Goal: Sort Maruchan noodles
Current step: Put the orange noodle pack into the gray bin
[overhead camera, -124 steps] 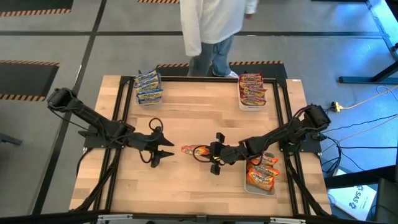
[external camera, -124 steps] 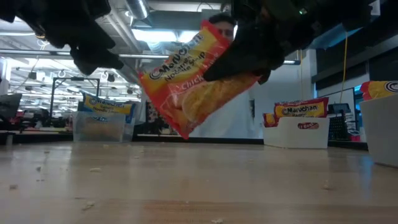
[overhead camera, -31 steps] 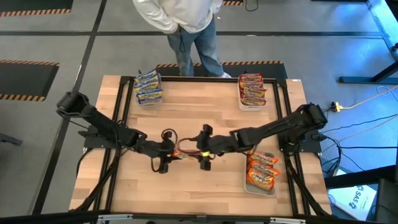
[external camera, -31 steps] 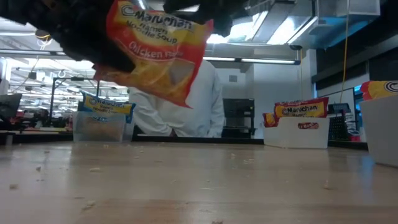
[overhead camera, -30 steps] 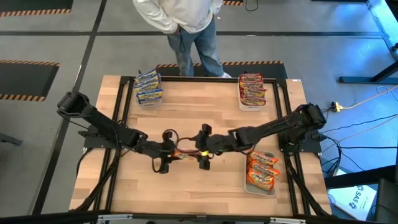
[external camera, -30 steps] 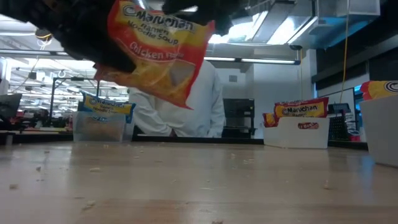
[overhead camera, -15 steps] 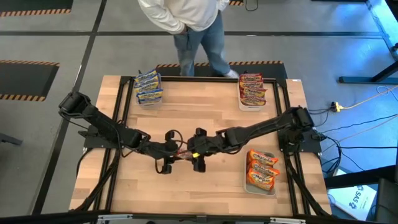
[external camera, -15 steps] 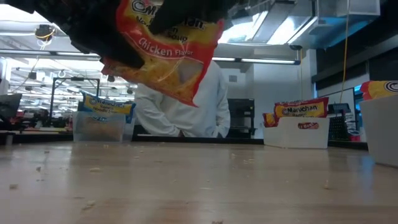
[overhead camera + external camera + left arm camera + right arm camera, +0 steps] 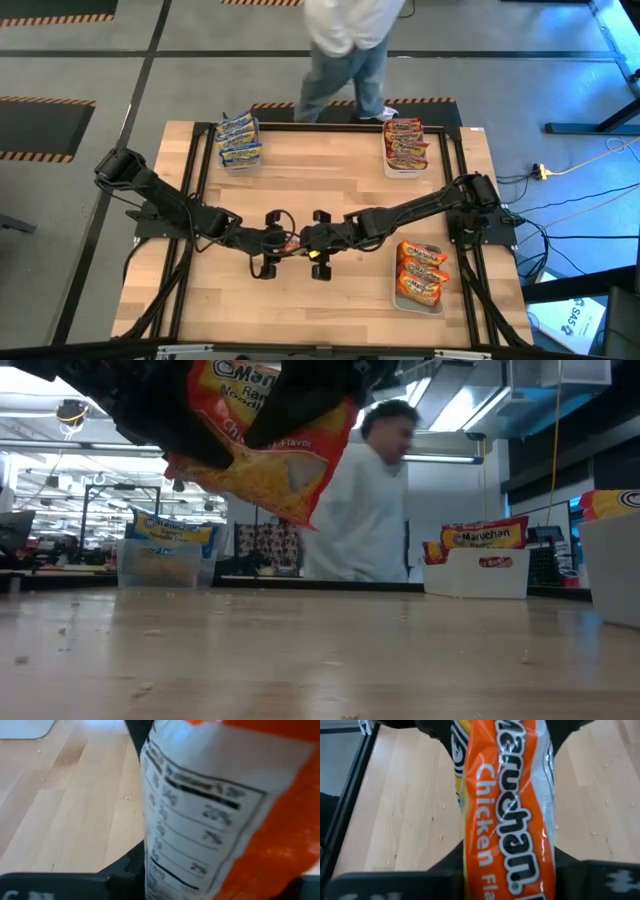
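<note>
I have one orange, flat, crinkly plastic packet of chicken-flavour Maruchan noodles (image 9: 265,445) up in the air over the middle of the pale wooden counter (image 9: 330,170), with both arms meeting on it. My left pincer (image 9: 272,243) has the packet pinched by one end; its wrist view is filled with the white nutrition panel. My right pincer (image 9: 318,244) sits on the other end, and its wrist view shows the packet running between its two dark fingers, but I cannot tell whether those fingers have actually clamped or only bracket the wrapper.

My read is that this is a hand-over in mid-air. The packet should be light, with a brittle noodle block under a slick, springy film, so I would grip along the short edge near the seam, flat across the block, not on loose film that can slip or tear.

Other packets sit in tubs: blue-and-yellow ones (image 9: 238,139) at the far left, red ones (image 9: 405,143) at the far right, orange ones (image 9: 420,272) near right. A person (image 9: 345,50) stands beyond the far edge.
</note>
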Robot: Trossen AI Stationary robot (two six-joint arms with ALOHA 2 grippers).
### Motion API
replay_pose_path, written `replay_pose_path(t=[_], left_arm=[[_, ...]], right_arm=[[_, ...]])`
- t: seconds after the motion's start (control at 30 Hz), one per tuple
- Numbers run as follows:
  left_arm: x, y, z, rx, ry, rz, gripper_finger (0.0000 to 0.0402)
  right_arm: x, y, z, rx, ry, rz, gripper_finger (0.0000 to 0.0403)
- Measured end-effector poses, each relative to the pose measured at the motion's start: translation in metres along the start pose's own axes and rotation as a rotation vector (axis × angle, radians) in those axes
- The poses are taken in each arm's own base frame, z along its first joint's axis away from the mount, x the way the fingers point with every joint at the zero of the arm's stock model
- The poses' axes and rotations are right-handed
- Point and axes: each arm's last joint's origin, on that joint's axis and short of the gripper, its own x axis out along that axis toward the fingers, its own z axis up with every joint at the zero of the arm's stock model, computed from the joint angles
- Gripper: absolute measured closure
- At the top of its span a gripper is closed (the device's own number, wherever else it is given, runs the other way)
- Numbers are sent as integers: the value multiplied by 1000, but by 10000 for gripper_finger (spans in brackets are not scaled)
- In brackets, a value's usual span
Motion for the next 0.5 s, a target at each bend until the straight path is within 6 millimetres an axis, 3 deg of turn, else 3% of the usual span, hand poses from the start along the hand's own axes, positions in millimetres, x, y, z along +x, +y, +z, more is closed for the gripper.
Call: replay_pose_path(t=[0.07,0.2,0.5], left_arm=[[0,0,0,0,-1,6,260],[-1,0,1,-3,-5,3,235],[-32,-3,10,-16,-18,-106,206]], right_arm=[[-1,0,1,-18,-1,0,317],[-2,2,1,-38,-3,4,317],[-46,32,-3,-15,55,16,314]])
